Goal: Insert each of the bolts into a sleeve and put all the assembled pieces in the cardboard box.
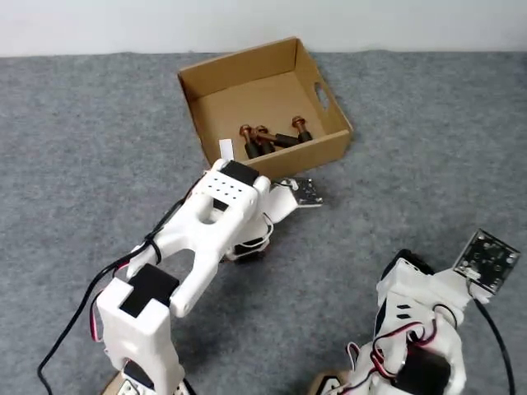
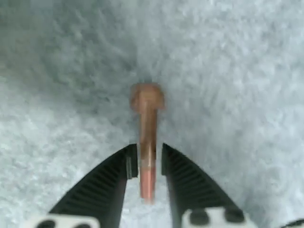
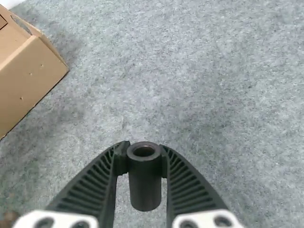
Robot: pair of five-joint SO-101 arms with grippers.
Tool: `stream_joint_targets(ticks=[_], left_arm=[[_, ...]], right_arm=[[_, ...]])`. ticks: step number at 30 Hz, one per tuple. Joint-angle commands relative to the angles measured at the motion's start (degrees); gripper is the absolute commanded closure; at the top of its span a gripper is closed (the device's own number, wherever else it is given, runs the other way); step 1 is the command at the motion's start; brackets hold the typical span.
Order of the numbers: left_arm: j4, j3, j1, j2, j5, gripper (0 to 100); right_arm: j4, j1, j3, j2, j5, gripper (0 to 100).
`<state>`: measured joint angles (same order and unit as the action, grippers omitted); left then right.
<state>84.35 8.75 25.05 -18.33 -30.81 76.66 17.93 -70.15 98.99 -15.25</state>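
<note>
Before bringing the two parts together, take stock of both grips. Left gripper (image 2: 146,159): opening around the shank of a copper bolt (image 2: 147,118), hex head pointing away from the claw, plain end running back between the fingers, grey carpet (image 2: 237,71) beneath. Right gripper (image 3: 144,153): pinched on a black sleeve (image 3: 144,183) close under its rim, bore open and facing the wrist camera.

Seen from above, left arm (image 1: 206,222) reaching to just short of the near wall of the cardboard box (image 1: 317,152), right arm (image 1: 420,329) well apart from the box, out on its handle-slot side. Already lying inside the box, against that near wall: several assembled pieces (image 1: 272,138).

Step in hand, by the look of it: getting the left grip on the bolt, before mating bolt and sleeve in the air, short of the box.

- Meet on the carpet side of the near wall, never over the box.
- Feed the plain end into the bore, the head looking too wide to pass.
- Expect trouble reaching that end, tucked as it is inside the left claw; plan a regrip nearer the head, or a tilt of the left wrist to present it.
- Line up both axes first, then slide slowly; avoid an angled entry, likely to jam or lever the bolt askew.
- Keep both grips firm until fully seated.
</note>
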Motion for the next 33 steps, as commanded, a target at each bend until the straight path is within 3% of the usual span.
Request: stream_joint_targets(ticks=[1,16,21,33], left_arm=[[-3.1,0.0,0.8,3.2,0.9,88],[-7.0,-0.6,1.7,-8.2,3.6,89],[-7.1,-2.0,3.0,-7.6,5.1,100],[0.8,-1.6,7.0,14.4,15.8,100]], right_arm=[[-1.8,0.6,0.4,0.9,0.3,99.1],[-1.7,0.7,0.4,0.9,0.3,99.1],[-1.7,0.7,0.4,0.9,0.3,99.1],[-1.5,0.3,0.6,2.8,0.5,99.1]])
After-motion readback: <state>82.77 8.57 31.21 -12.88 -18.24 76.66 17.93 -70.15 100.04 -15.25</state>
